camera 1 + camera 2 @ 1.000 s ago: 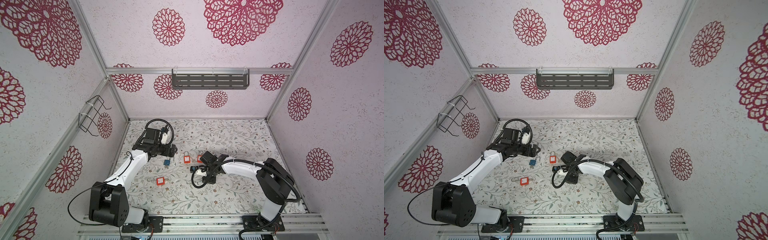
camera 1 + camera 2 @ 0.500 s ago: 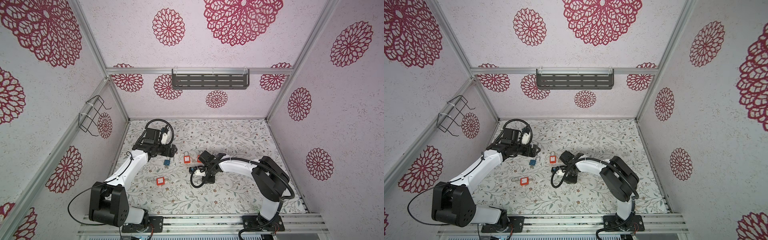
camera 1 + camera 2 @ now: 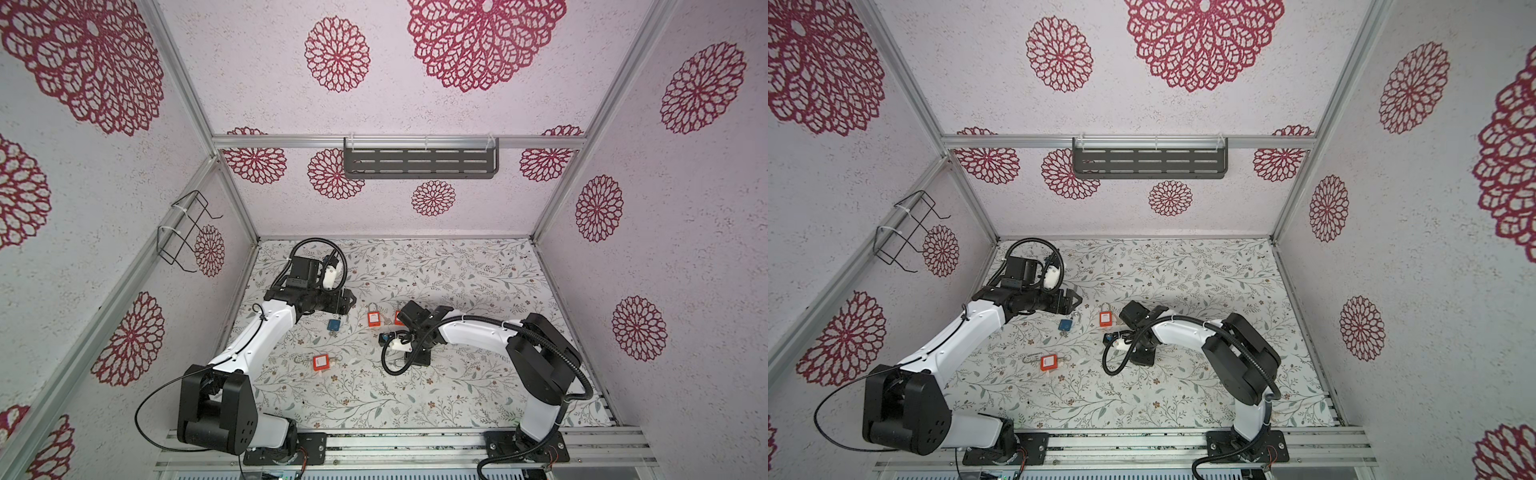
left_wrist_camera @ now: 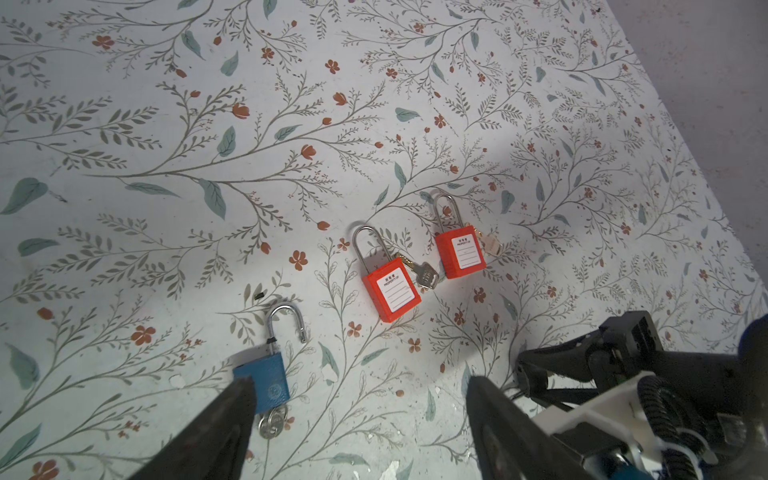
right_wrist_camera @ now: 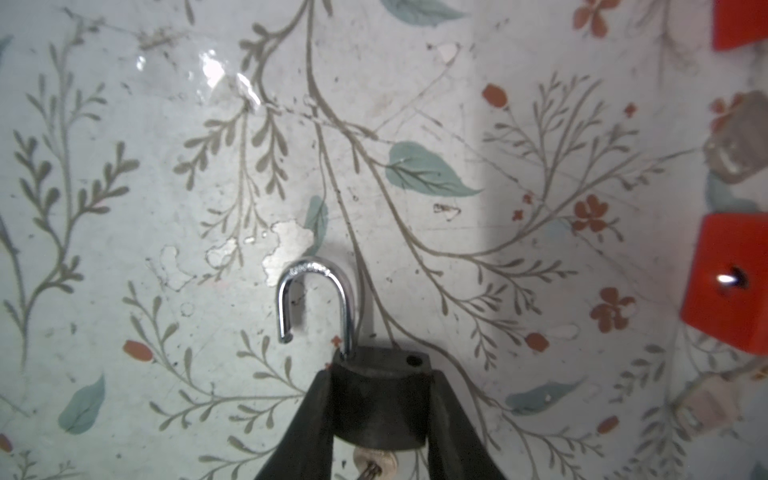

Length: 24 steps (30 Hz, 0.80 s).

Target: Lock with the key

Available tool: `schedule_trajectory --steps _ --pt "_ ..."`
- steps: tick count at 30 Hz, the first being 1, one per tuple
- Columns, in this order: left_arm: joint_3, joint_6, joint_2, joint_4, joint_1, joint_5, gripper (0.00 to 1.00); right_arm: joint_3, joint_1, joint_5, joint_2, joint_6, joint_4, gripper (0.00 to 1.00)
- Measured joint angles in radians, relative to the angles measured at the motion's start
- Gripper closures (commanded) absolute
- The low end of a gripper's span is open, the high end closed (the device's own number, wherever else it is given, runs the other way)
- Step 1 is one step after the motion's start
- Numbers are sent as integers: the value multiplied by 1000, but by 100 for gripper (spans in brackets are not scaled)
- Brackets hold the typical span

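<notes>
In the right wrist view my right gripper (image 5: 380, 374) is shut on the body of a black padlock (image 5: 380, 399), one finger on each side. Its chrome shackle (image 5: 316, 299) stands open, and a pale key head (image 5: 374, 461) shows at the body's near end. The lock sits low over the table. The right arm (image 3: 469, 330) hides it in both top views. My left gripper (image 4: 359, 384) (image 3: 348, 301) is open and empty above the table, beside a blue padlock (image 4: 266, 382).
The blue padlock (image 3: 333, 325) has an open shackle and a key (image 4: 272, 422) in it. Two red padlocks (image 4: 390, 289) (image 4: 461, 253) lie mid-table with loose keys (image 4: 424, 272) beside them. Another red padlock (image 3: 321, 363) lies nearer the front. The right gripper (image 4: 523, 370) is close to the red pair.
The right wrist has shifted a little to the left and its elbow has drawn in. The left arm has not visibly moved.
</notes>
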Motion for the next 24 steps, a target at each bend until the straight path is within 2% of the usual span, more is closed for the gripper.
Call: schedule_trajectory --steps 7,12,14,17,21,24 --pt "-50 3 -57 60 0 155 42 0 -14 37 -143 -11 17 77" --pt "-114 5 -101 157 -9 300 52 3 -44 67 -210 -47 24 77" --pt "-142 18 -106 203 -14 379 51 21 -53 80 -216 -61 19 77" --pt "-169 61 -106 246 -43 464 45 71 -64 82 -217 -84 10 77" --pt "-176 148 -107 272 -97 522 40 150 -73 80 -217 -106 0 78" --pt "-204 188 -109 323 -108 554 39 185 -76 80 -217 -116 0 78"
